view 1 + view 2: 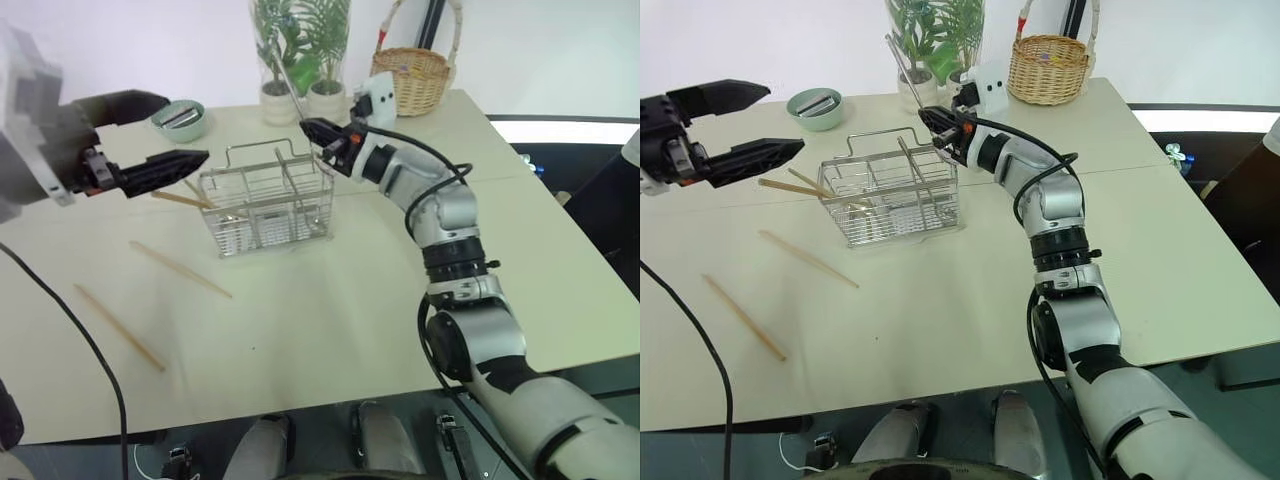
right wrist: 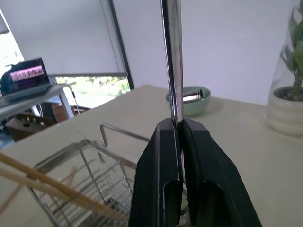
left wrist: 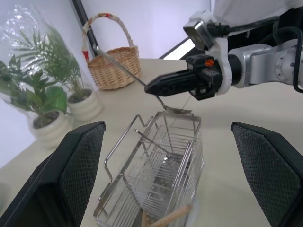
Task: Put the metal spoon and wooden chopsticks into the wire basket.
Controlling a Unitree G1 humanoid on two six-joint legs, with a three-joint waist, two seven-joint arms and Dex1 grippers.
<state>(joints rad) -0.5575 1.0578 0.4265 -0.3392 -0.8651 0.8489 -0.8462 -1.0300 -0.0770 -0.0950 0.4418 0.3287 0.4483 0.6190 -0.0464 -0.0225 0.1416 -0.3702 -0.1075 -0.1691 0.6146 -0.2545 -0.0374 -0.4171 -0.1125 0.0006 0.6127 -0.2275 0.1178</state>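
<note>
My right gripper (image 1: 930, 118) is shut on the metal spoon (image 3: 124, 67). The spoon's handle slants up past the fingers, and its bowl hangs just above the far right corner of the wire basket (image 1: 895, 215). The basket stands mid-table. Two wooden chopsticks (image 1: 790, 187) lean in it, sticking out over its left rim. Two more chopsticks lie on the table, one (image 1: 808, 258) in front of the basket and one (image 1: 745, 317) nearer the front left. My left gripper (image 1: 780, 118) hovers open and empty to the left of the basket, pointing at it.
A round wicker basket (image 1: 1047, 68) with a tall handle stands at the back right. Potted plants (image 1: 935, 50) in clear wrap are behind the wire basket. A green bowl (image 1: 815, 108) sits at the back left. A black cable (image 1: 700, 340) hangs over the table's left front.
</note>
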